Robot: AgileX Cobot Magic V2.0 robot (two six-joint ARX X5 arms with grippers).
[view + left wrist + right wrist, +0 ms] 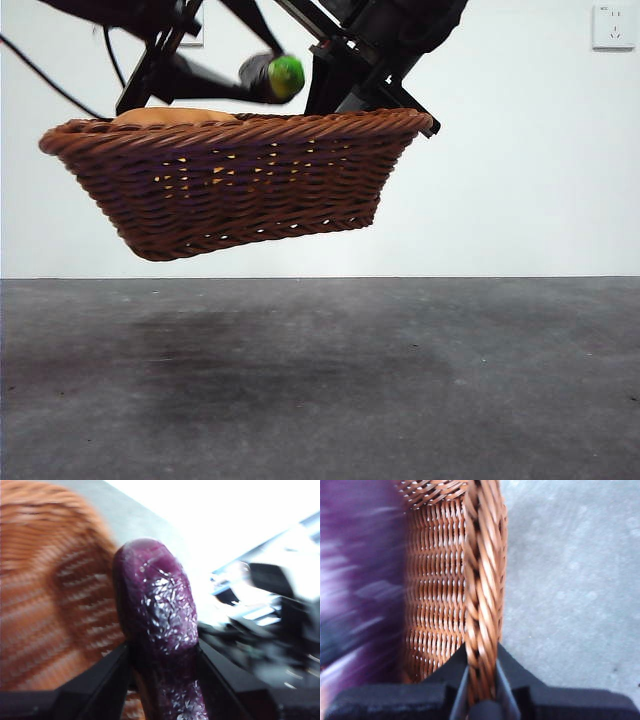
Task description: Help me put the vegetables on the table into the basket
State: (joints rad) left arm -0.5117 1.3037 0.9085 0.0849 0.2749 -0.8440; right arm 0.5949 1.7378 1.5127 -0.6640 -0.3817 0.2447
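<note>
A: Item one, the basket [240,180]. Where are you seeing it?

B: You are looking at it hanging clear above the table [320,390], tilted, its left end riding a little lower than the right. A dim shadow is lying on the table beneath it.

A: Item two, contents.

B: A brown rounded item, seemingly the potato [172,116], is showing just over the rim at the left. The corn is not showing in any view.

A: Item three, the left gripper [162,680].

B: Your left gripper is clamping the eggplant [157,630] between its jaws, one jaw pressing each side of the purple body. In the front view the eggplant [272,77] is sitting just above the rim, near the middle, green tip pointing right. Whether it is touching the basket, you cannot tell; the wrist picture is blurred.

A: Item four, the right gripper [481,680].

B: Your right gripper is pinching the braided rim of the basket [482,580] at its right end, jaws narrow, one inside the wall and one outside. In the front view this arm is coming down from the top, dark, to that right-hand rim. The purple blur beside the inner wall is the eggplant [355,580].
</note>
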